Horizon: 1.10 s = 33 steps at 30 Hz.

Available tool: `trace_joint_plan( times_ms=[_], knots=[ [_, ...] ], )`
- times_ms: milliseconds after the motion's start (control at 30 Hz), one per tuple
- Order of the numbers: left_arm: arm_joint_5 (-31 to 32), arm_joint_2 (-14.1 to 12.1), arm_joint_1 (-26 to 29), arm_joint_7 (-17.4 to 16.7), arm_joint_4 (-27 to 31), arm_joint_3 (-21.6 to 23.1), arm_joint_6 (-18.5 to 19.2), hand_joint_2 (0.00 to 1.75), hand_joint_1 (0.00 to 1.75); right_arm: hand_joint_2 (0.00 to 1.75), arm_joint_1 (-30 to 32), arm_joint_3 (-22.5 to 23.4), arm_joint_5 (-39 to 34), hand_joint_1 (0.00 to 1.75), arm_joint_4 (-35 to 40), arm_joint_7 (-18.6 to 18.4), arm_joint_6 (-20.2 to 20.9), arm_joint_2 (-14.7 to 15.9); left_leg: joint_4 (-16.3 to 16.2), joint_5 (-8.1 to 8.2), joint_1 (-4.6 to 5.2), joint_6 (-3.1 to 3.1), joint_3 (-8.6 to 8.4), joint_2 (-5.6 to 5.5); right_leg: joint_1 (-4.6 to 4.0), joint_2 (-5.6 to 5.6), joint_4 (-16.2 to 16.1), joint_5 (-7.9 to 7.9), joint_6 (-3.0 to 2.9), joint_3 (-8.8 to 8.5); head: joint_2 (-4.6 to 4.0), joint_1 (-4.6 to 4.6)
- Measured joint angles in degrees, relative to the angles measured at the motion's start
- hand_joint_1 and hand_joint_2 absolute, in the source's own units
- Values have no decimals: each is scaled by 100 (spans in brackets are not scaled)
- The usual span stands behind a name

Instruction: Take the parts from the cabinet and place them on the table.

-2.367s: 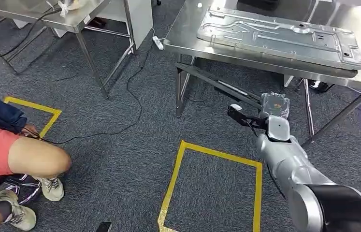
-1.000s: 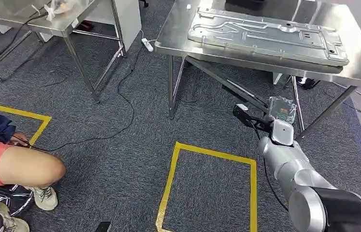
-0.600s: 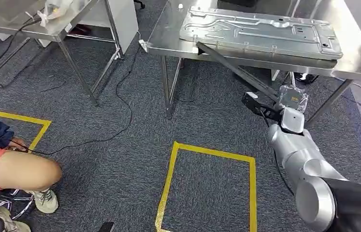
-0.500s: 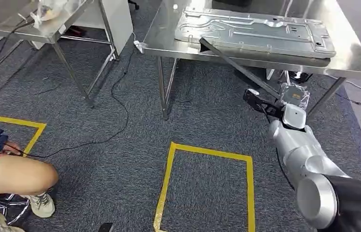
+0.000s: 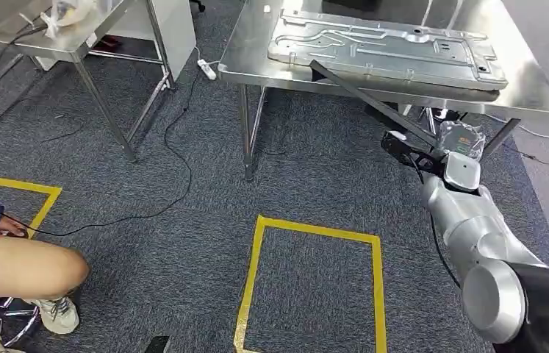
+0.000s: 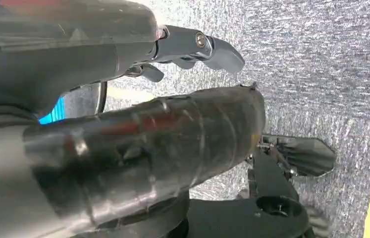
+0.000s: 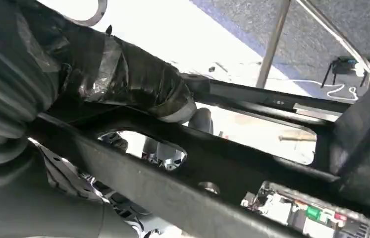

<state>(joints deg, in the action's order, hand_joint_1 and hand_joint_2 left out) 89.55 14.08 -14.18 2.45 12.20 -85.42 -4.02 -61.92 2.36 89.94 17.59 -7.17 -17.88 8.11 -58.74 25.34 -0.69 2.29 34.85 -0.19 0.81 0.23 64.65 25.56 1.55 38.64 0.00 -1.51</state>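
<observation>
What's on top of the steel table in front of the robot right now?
A large stamped metal panel lies flat on the steel table, covering most of it. One end of the long dark bar held by the right hand reaches its front edge. Anything beneath the panel is hidden.

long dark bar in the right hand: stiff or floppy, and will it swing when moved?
Probably stiff: the long dark metal bar runs straight from the right hand up past the steel table's edge. Held at one end, its far end likely swings and may catch the table.
</observation>
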Motion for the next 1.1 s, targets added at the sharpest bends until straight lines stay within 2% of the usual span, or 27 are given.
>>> trace_joint_plan(
  times_ms=[33, 67, 167, 200, 233, 267, 333, 367, 400, 433, 467, 500, 533, 567, 667, 700, 733, 767, 833, 867, 900, 933, 967, 1033, 1067, 1100],
  knots=[
    [2, 2, -1, 0, 0, 2, 0, 0, 0, 175, -5, 0, 0, 175, 2, 15, -2, 9, -2, 12, 3, -20, 1, 3, -15, -35, -467, -98, -39, -195, 0, 2],
    [2, 7, -8, 0, 0, 2, 0, 0, 0, 175, -22, 0, 0, 175, 2, 26, -2, 11, -25, 20, 45, -53, 31, 2, -65, -34, -576, -43, -49, -269, 0, -2],
    [4, 7, -5, -2, 0, 2, 0, 0, 0, 175, -1, 0, 0, 175, 2, 79, -24, 20, 15, -2, 38, -127, 20, 15, -69, -5, -550, -47, -90, -244, 0, -4],
    [4, 7, -10, -7, 0, 2, 0, 0, 0, 175, 2, 0, -2, 175, 2, 153, -33, 24, 9, 18, 64, -161, 18, 11, -12, -1, -603, -74, -139, -263, 0, -4],
    [9, 4, -6, -7, 0, 4, -2, 0, 0, 175, 6, 0, -11, 175, 9, 258, -35, 22, -88, 111, 47, -194, 57, 9, -3, -9, -631, -88, -164, -291, 0, -2],
    [13, 4, -10, -9, 0, 4, 0, 0, 0, 175, 3, 0, -9, 175, 11, 396, -39, 20, -358, 290, 46, -219, 185, 10, 4, -16, -635, -89, -213, -293, 0, -9],
    [42, 4, -7, -24, 0, 13, 4, 0, 0, 175, 16, 2, -7, 175, 11, 476, -37, 20, -1263, 701, 22, -247, 609, 11, -9, -8, -627, -81, -237, -289, 0, -7],
    [44, 4, -4, -26, 0, 20, 9, 0, 0, 175, 39, 0, -4, 175, 11, 474, -46, 15, -1637, 810, 21, -259, 793, 11, -15, -6, -616, -75, -246, -288, 0, -4],
    [46, 4, -4, -28, 0, 28, 22, 0, 0, 175, 68, 0, -7, 175, 11, 452, -63, 15, -1757, 785, 21, -262, 862, 11, -17, 1, -603, -69, -250, -289, 0, -7],
    [46, 7, -5, -41, 0, 37, 26, 0, 0, 175, 96, 0, -7, 175, 11, 400, -138, 15, -1615, 632, 21, -256, 807, 12, -18, 11, -590, -60, -249, -292, 0, -4],
    [46, 9, -6, -41, 0, 44, 28, 0, 0, 175, 104, 0, -11, 175, 13, 343, -256, 15, -1233, 386, 21, -238, 635, 11, -20, 25, -577, -53, -244, -291, 0, -7],
    [46, 9, -12, -44, 0, 48, 28, 0, 0, 175, 101, 0, -11, 175, 28, 319, -341, 13, -676, 98, 22, -203, 373, 8, -21, 42, -565, -42, -229, -294, 0, -9],
    [46, 9, -20, -50, 0, 52, 28, 0, 0, 175, 95, 0, -11, 175, 48, 321, -389, 13, -220, -79, 31, -155, 161, -4, -24, 51, -554, -28, -211, -298, 0, -7],
    [48, 7, -32, -59, 0, 55, 26, 0, 0, 175, 76, 2, -11, 175, 50, 339, -473, 13, -75, 8, 61, -141, 58, -8, -68, 52, -536, -16, -184, -269, 0, -7],
    [46, 11, -16, -87, 0, 72, 24, 0, 0, 175, 25, 13, -7, 175, 70, 378, -482, 26, -39, -2, 64, -106, 84, -7, -43, 53, -563, -47, -106, -262, 0, -7],
    [46, 11, -14, -94, 0, 72, 24, 0, 0, 175, -21, 13, -7, 175, 76, 418, -360, 28, 15, -32, 46, -64, 65, 8, -58, 64, -566, -48, -65, -266, 0, -4],
    [41, 26, -18, -94, 0, 77, 24, 0, 0, 175, -59, 13, -7, 175, 83, 448, -246, 42, 72, -67, 16, -18, 27, 32, -24, 51, -493, 24, -42, -233, 0, -7],
    [31, 26, -28, -94, 0, 79, 24, 0, 0, 175, -114, 13, -5, 175, 87, 466, -153, 65, 86, -77, 16, 12, 21, 31, -29, 33, -307, 168, -15, -156, 0, 9],
    [-4, 26, -33, -92, 0, 76, 24, 0, 0, 175, -247, 13, -7, 175, 92, 539, 12, 85, 73, -76, 17, 23, 32, 29, -6, 27, 517, 580, 32, 214, 0, 5],
    [-18, 26, -18, -92, 0, 77, 24, 0, 0, 175, -317, 11, -7, 175, 92, 606, 125, 98, 65, -68, 17, 28, 33, 30, 2, 22, 936, 723, 56, 416, 0, 4],
    [-31, 24, -7, -92, 0, 77, 22, 0, 0, 175, -372, 13, -9, 175, 92, 656, 217, 107, 50, -59, 14, 27, 33, 30, 13, 12, 1146, 722, 78, 524, 0, 4],
    [-37, 26, -1, -92, 0, 74, 22, 0, 0, 175, -437, 11, -9, 175, 94, 662, 326, 118, 34, -48, 9, 24, 31, 29, 32, 4, 1053, 596, 90, 491, 0, 7],
    [-37, 26, 2, -90, 0, 74, 24, 0, 0, 175, -523, 11, -9, 175, 101, 660, 455, 133, 14, -31, 6, 16, 29, 28, 53, -1, 717, 368, 95, 335, 0, 4],
    [-35, 31, 1, -81, 0, 74, 39, 0, 0, 175, -707, 11, -7, 175, 133, 590, 661, 153, -43, 13, 1, -34, 28, 23, 81, -40, -265, -106, 96, -140, 0, 4],
    [-35, 28, 1, -70, 0, 74, 44, 0, 0, 175, -779, 9, -7, 175, 140, 542, 728, 166, -49, 23, 26, -69, 50, 17, 51, -50, -407, 34, 81, -229, 0, 9],
    [-33, 28, -4, -63, 0, 74, 50, 0, 0, 175, -813, 9, -9, 175, 140, 535, 728, 168, -74, 25, 31, -97, 70, 9, 11, -19, -484, 8, 25, -244, 0, 0]
  ],
)
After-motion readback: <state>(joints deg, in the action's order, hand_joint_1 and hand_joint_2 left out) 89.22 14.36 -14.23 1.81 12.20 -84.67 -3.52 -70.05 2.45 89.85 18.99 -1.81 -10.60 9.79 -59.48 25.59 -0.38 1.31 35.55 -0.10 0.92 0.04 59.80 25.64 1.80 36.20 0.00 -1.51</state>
